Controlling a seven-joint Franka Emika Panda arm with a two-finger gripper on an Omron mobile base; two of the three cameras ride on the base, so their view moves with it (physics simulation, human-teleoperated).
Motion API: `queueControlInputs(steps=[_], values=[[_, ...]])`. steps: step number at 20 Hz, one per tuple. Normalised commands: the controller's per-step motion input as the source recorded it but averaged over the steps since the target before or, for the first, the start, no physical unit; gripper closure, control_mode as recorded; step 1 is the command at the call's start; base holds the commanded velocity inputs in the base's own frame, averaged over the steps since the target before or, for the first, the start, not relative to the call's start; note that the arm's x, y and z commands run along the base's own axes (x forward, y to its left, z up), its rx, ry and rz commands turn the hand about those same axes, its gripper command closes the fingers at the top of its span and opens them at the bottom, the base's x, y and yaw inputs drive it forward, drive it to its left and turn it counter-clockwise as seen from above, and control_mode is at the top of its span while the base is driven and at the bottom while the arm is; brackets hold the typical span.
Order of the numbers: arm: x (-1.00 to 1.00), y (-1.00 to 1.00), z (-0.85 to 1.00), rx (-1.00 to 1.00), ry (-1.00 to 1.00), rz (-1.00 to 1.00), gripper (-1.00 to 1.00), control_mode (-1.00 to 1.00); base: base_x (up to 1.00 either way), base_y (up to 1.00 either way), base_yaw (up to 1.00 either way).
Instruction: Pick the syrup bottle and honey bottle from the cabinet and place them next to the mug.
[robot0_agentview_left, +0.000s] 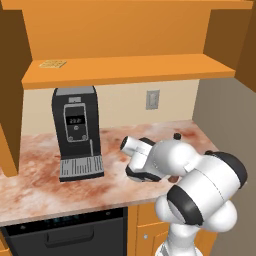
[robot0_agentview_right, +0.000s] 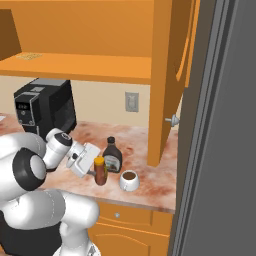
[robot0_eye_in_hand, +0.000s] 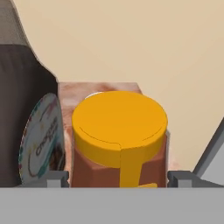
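From the right base view, the honey bottle (robot0_agentview_right: 100, 170) stood on the tabletop (robot0_agentview_right: 150, 187) just in front and to the left of the syrup bottle (robot0_agentview_right: 112, 156) and the mug (robot0_agentview_right: 129, 180); the hand view showed the claw (robot0_eye_in_hand: 118, 179) flanking it, grip unclear, so a careless retreat could topple it.

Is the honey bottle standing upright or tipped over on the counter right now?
Upright: the honey bottle stands on the counter, cap up, beside the syrup bottle and mug.

Evenly and brightly lit throughout, flat rendered look, no glare. Soft shadow under the cabinet (robot0_agentview_left: 125, 70) shelf above the gripper (robot0_agentview_right: 90, 170). Slightly coarse, pixelated edges. Sharp honey bottle (robot0_eye_in_hand: 119, 135) cap close between the fingertips; no lens distortion.
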Motion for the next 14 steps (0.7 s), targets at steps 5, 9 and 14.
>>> queueControlInputs(steps=[5, 9, 14], values=[[0.0, 0.0, 0.0, 0.04, -0.04, 0.0, 1.0, -1.0, 0.0, 0.0, 0.0], [0.0, 0.0, -0.01, 0.03, -0.01, 0.0, 1.0, -1.0, 0.0, 0.0, 0.0], [0.0, 0.0, -0.02, 0.03, 0.0, 0.0, 1.0, -1.0, 0.0, 0.0, 0.0]])
